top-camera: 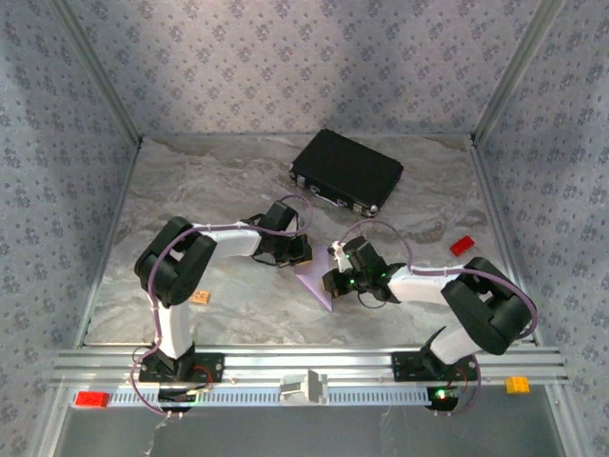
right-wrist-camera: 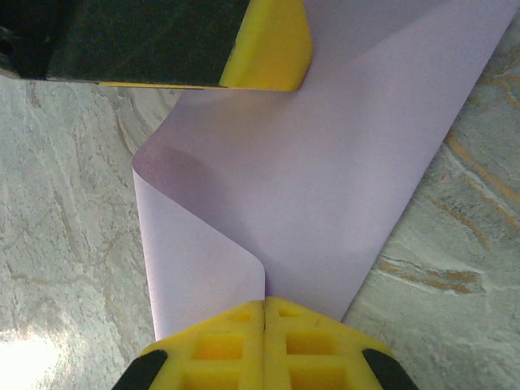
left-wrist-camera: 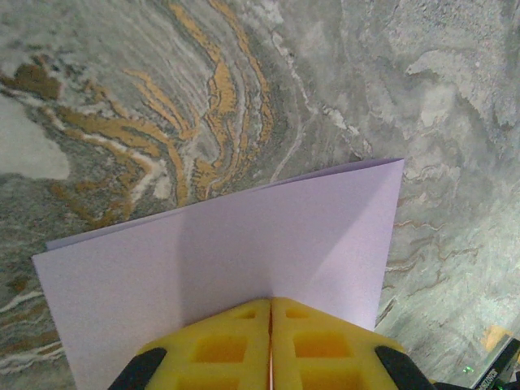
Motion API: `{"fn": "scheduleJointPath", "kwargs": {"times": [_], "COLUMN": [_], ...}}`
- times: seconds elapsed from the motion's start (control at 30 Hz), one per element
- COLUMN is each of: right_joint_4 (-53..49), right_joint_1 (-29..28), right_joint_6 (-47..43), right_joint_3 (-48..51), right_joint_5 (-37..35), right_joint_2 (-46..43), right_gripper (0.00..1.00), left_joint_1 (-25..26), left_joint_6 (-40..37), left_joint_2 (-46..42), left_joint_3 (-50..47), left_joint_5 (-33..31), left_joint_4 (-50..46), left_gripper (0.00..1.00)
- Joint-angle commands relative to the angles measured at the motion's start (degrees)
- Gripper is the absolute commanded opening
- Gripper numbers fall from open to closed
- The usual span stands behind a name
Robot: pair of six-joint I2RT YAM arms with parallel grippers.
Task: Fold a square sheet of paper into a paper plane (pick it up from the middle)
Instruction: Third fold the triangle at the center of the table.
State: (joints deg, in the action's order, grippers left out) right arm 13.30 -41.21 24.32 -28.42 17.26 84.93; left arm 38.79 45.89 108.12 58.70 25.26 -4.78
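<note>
The square sheet of paper (top-camera: 315,286) is pale lilac and held off the marble table between both grippers, bent over on itself. In the left wrist view the sheet (left-wrist-camera: 227,252) shows two layers, and my left gripper (left-wrist-camera: 270,302) is shut on its near edge. In the right wrist view the sheet (right-wrist-camera: 325,179) curls into a soft loop on the left, with my right gripper (right-wrist-camera: 265,302) shut on it. The left gripper's yellow finger (right-wrist-camera: 268,49) shows at the top of that view. From above, the left gripper (top-camera: 301,255) and right gripper (top-camera: 333,280) stand close together mid-table.
A black case (top-camera: 346,171) lies at the back of the table. A red block (top-camera: 462,245) sits at the right, a small tan block (top-camera: 199,297) at the left. On the front rail are a red block (top-camera: 92,399), a white piece (top-camera: 304,387) and an orange block (top-camera: 517,384).
</note>
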Motion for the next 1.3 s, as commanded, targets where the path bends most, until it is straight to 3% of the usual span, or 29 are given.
{"fn": "scheduleJointPath", "kwargs": {"times": [0.0, 0.6, 0.87, 1.27], "right_joint_4": [-0.3, 0.2, -1.5, -1.4], "right_joint_1": [0.4, 0.6, 0.7, 0.6], "right_joint_6": [1.1, 1.4, 1.3, 1.3], "right_joint_3": [-1.4, -1.4, -1.7, -2.6], "right_joint_5": [0.3, 2.3, -1.3, 1.6], "right_joint_2": [0.4, -0.1, 0.0, 1.7], "right_gripper": [0.03, 0.03, 0.03, 0.03], "left_joint_1": [0.5, 0.5, 0.5, 0.4], "left_joint_6": [-0.4, -0.4, -0.4, -0.4], "left_joint_2": [0.4, 0.3, 0.5, 0.2], "left_joint_3": [-1.0, -1.1, -1.0, -1.2], "left_joint_5": [-1.8, -1.7, -1.7, -1.8], "left_joint_4": [-2.9, -2.9, -2.8, -2.9], "left_gripper": [0.08, 0.08, 0.08, 0.08]}}
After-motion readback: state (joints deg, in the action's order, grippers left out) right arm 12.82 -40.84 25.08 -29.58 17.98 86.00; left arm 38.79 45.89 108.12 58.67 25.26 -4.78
